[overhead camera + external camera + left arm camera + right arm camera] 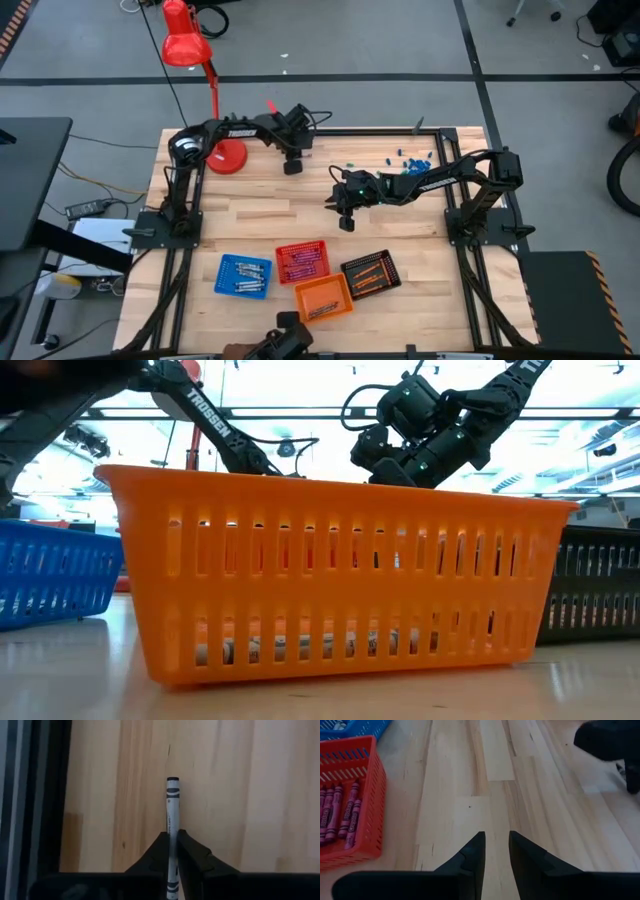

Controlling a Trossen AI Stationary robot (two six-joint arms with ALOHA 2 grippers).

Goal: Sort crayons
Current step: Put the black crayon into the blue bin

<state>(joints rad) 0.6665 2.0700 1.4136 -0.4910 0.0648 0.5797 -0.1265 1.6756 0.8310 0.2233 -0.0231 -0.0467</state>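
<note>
My left gripper is over the far part of the table, shut on a grey-silver crayon. My right gripper is over the middle of the table, slightly open and empty. Four small trays stand near the front edge: blue, red, orange and black, each with crayons lying in it. The red tray holds magenta crayons. My left gripper pinches the grey-silver crayon between its two fingers, on the crayon's shaft. The crayon runs along the fingers, and its free end sticks out past the fingertips. It is lifted clear over the wooden table.
A red desk lamp stands with its base beside my left gripper. Tiny blue and green bits lie scattered at the far right. In the low view the orange tray fills the foreground, between the blue tray and the black tray.
</note>
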